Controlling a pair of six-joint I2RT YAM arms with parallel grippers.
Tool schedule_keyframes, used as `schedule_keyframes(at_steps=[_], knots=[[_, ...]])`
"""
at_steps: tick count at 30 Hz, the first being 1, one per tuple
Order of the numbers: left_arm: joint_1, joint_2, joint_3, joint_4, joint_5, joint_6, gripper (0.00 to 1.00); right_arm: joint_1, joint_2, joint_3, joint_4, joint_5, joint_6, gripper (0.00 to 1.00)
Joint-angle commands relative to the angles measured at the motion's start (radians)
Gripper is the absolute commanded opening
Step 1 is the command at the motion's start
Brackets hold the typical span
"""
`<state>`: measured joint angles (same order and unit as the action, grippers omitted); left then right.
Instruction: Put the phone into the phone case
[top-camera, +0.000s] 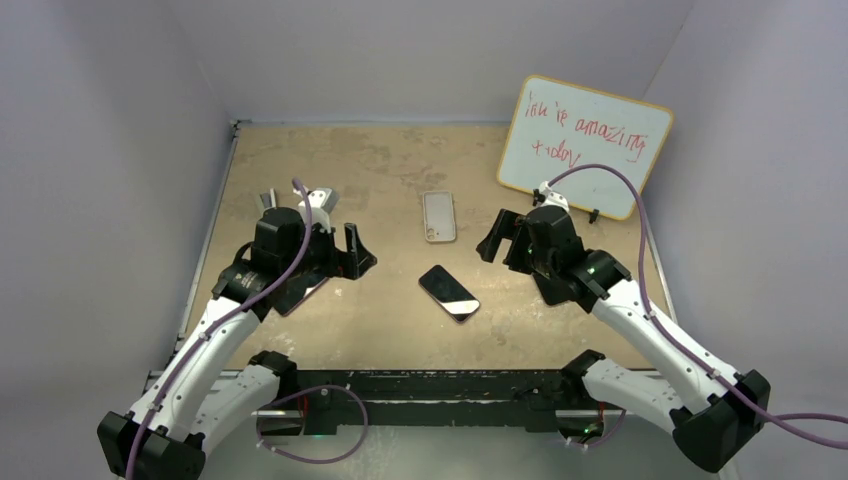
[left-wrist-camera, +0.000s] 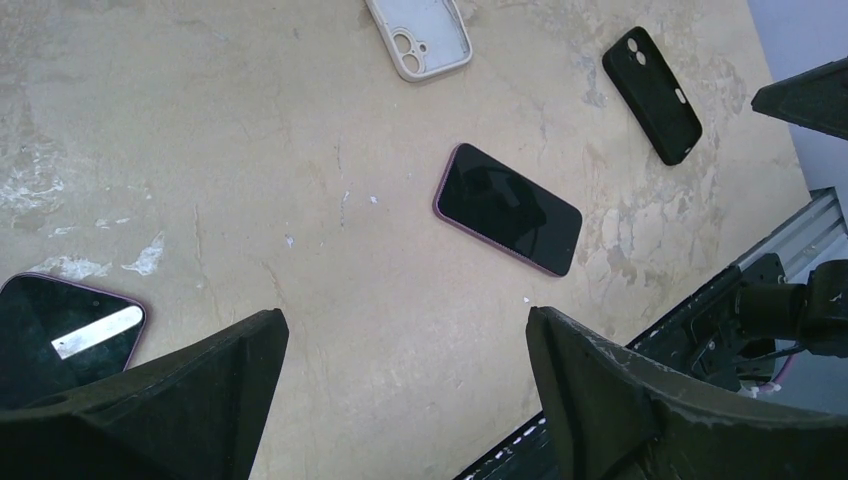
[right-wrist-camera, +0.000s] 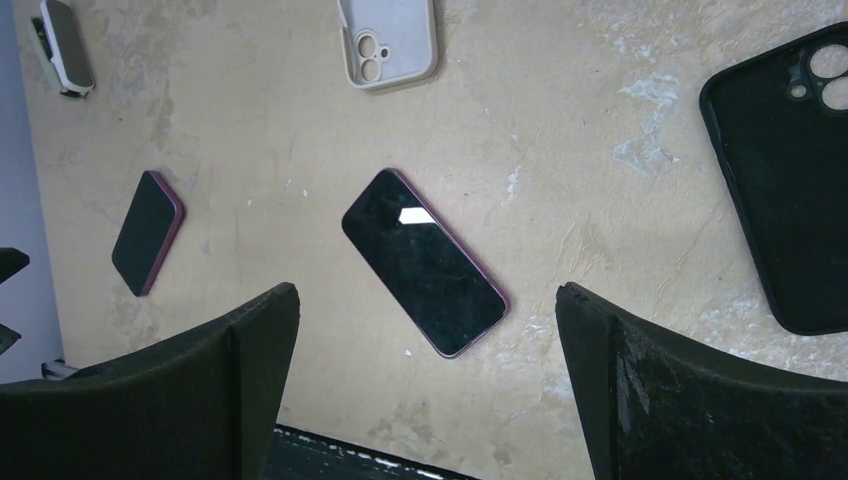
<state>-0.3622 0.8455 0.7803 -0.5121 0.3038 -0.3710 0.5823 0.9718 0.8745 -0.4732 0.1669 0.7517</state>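
A dark-screened phone with a purple rim (top-camera: 448, 293) lies flat at the table's middle, also in the left wrist view (left-wrist-camera: 508, 208) and the right wrist view (right-wrist-camera: 423, 260). A beige phone case (top-camera: 438, 216) lies open side up beyond it (left-wrist-camera: 418, 38) (right-wrist-camera: 388, 40). A black phone case (left-wrist-camera: 652, 94) (right-wrist-camera: 790, 180) lies to the right, hidden under my right arm in the top view. My left gripper (top-camera: 340, 245) (left-wrist-camera: 405, 340) is open and empty, left of the phone. My right gripper (top-camera: 503, 240) (right-wrist-camera: 425, 300) is open and empty, right of it.
A second purple-rimmed phone (top-camera: 300, 295) (left-wrist-camera: 65, 335) (right-wrist-camera: 147, 232) lies partly under my left arm. A whiteboard with red writing (top-camera: 585, 145) leans at the back right. A small grey object (right-wrist-camera: 65, 45) sits at the far left. The black front rail (top-camera: 430, 385) runs along the near edge.
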Motion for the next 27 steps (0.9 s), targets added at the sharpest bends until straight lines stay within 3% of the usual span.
schedule_keyframes(at_steps=[1,11,18,27], knots=[[-0.001,0.002,0.007,0.024,-0.023,0.014,0.94,-0.002,-0.027,-0.003,-0.009,0.055,0.000,0.99],[-0.001,-0.013,0.022,0.007,-0.100,0.020,0.94,-0.002,0.007,-0.005,0.027,0.064,-0.062,0.99],[-0.001,-0.049,-0.001,0.017,-0.124,0.010,0.94,0.000,0.009,-0.118,0.229,-0.222,-0.174,0.99],[-0.001,-0.069,-0.003,0.012,-0.152,0.000,0.94,0.040,0.153,-0.156,0.300,-0.212,-0.252,0.99]])
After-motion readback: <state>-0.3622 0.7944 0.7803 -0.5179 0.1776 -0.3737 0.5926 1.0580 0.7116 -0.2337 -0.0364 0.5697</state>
